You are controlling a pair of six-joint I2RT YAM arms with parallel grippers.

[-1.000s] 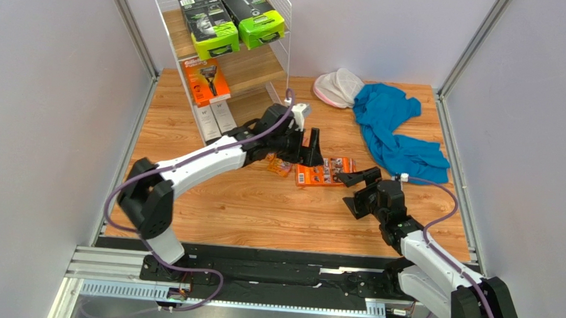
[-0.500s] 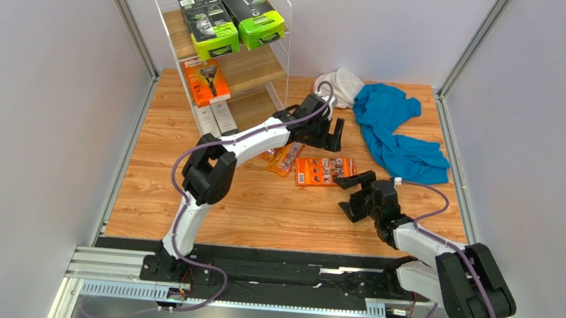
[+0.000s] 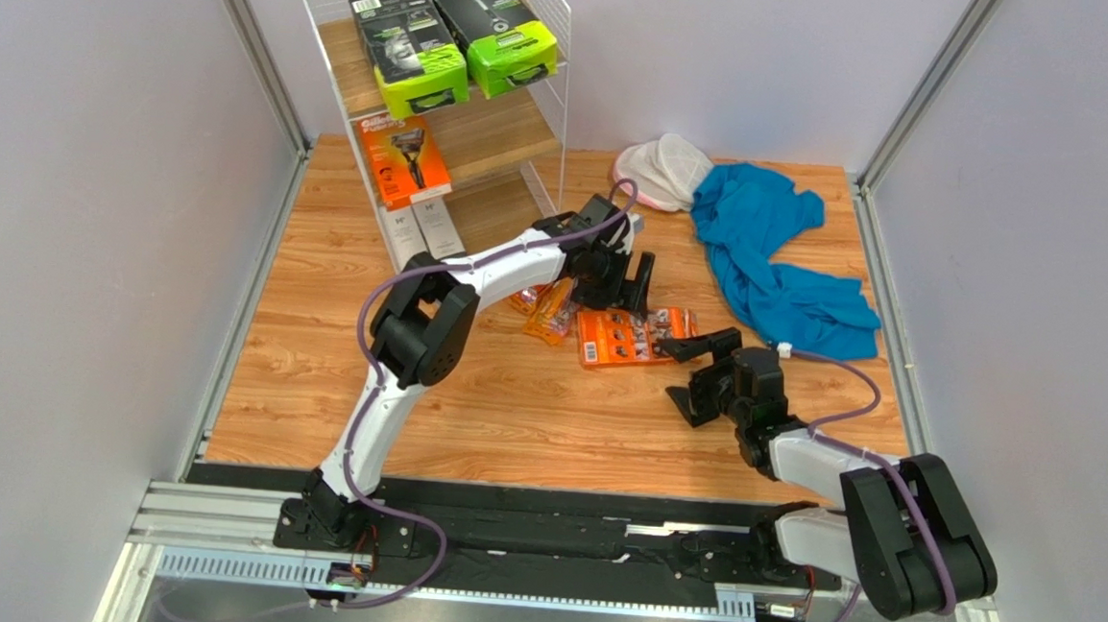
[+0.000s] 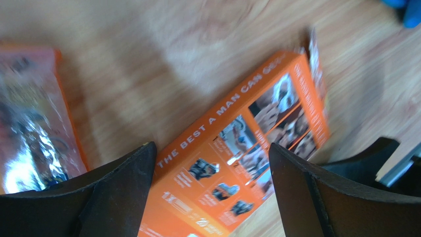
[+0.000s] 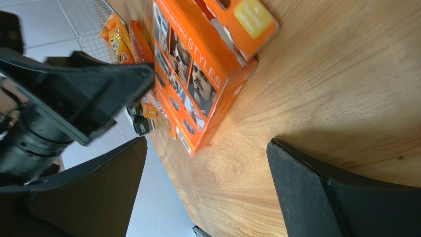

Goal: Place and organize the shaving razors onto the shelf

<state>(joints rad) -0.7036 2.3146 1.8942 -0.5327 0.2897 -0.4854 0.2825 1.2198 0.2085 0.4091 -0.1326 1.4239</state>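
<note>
One orange Gillette razor box (image 3: 635, 335) lies flat on the table, with two small orange blister packs (image 3: 551, 311) just left of it. My left gripper (image 3: 630, 283) hovers open right over that box (image 4: 237, 163), its fingers apart on either side and holding nothing. A blister pack (image 4: 29, 133) shows at the left of the left wrist view. My right gripper (image 3: 689, 374) rests open low on the table, just right of the box (image 5: 197, 74), empty. On the shelf (image 3: 506, 135), two black and lime-green packs (image 3: 417, 50) lie on top and an orange box (image 3: 400, 158) in the middle.
Two slim grey-white boxes (image 3: 422, 231) stand at the shelf's foot. A blue cloth (image 3: 773, 253) and a white pouch (image 3: 663, 169) lie at the back right of the table. Grey walls close in both sides.
My left arm came down over the orange box. The right gripper barely shifted.
</note>
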